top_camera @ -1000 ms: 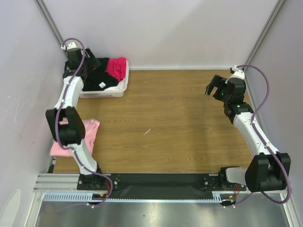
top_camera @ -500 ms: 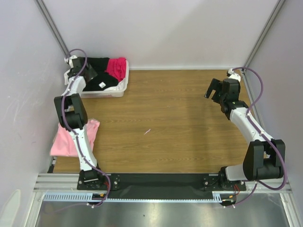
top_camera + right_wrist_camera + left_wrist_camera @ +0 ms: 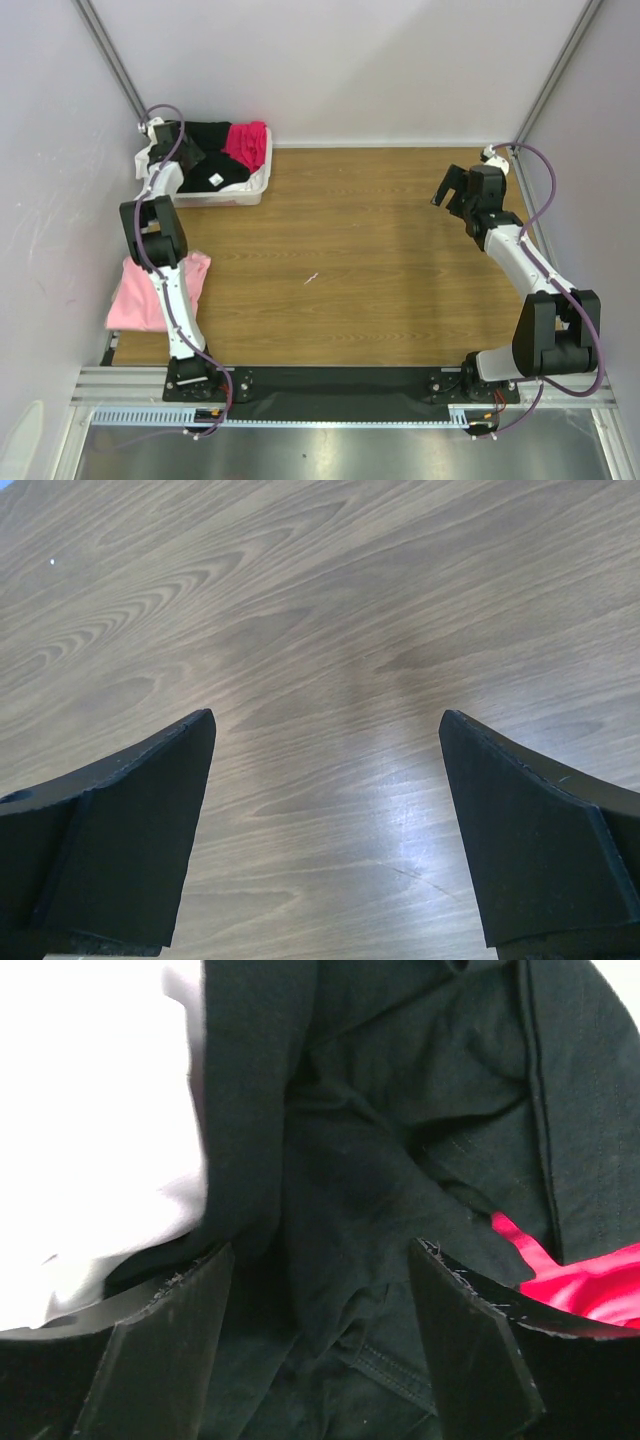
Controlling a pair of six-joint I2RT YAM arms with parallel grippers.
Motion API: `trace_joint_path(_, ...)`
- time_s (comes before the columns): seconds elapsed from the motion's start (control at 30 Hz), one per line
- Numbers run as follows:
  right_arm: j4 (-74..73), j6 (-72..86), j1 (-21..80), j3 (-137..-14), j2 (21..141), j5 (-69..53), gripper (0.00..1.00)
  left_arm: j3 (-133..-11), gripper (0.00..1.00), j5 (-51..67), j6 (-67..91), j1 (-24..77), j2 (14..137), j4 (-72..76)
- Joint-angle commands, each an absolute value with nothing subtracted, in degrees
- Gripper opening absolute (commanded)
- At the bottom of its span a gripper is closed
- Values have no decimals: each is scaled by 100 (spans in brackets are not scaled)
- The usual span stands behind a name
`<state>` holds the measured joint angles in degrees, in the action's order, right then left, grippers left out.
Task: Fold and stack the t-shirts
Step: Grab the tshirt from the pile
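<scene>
A crumpled black t-shirt [image 3: 215, 165] lies in the white bin [image 3: 225, 196] at the far left. My left gripper [image 3: 190, 155] reaches down into that bin. In the left wrist view its jaws stand apart on either side of a bunched fold of the black t-shirt [image 3: 350, 1160], pressed into the cloth; the left gripper [image 3: 320, 1250] is closing. A light pink t-shirt [image 3: 135, 300] lies flat at the table's near left, partly behind the left arm. My right gripper [image 3: 445, 190] hovers open over bare wood at the far right, with nothing between its fingers [image 3: 327, 715].
A bright magenta cloth [image 3: 247, 143] fills the bin's right end, beside the black one, and shows as a red patch [image 3: 580, 1285] in the left wrist view. The bin's white wall [image 3: 90, 1110] is close on the left. Grey walls close in on three sides.
The left arm has stretched further back and dropped its gripper into the bin; its jaws have narrowed around the black cloth. The right arm has drawn slightly back.
</scene>
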<state>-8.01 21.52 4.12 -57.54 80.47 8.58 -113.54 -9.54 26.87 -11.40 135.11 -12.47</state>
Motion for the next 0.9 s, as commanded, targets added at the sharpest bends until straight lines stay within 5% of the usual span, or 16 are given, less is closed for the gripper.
trace_joint_path(0.0, -694, 2311, 404, -6082, 8051, 967, 100, -11707, 76, -677, 2777, -1151, 13623, -967)
trace_joint_path(0.2, -791, 2320, 501, -6117, 8051, 1222, 100, -11953, 68, -519, 2892, -1143, 13886, -967)
trace_joint_path(0.5, -791, 2347, 545, -6222, 8147, 1257, 100, -12278, 0, -475, 2979, -1178, 14071, -1055)
trace_joint_path(0.87, -668, 2390, 571, -6231, 7972, 1073, 100, -12656, 0, 746, 2339, -1222, 12807, -1195)
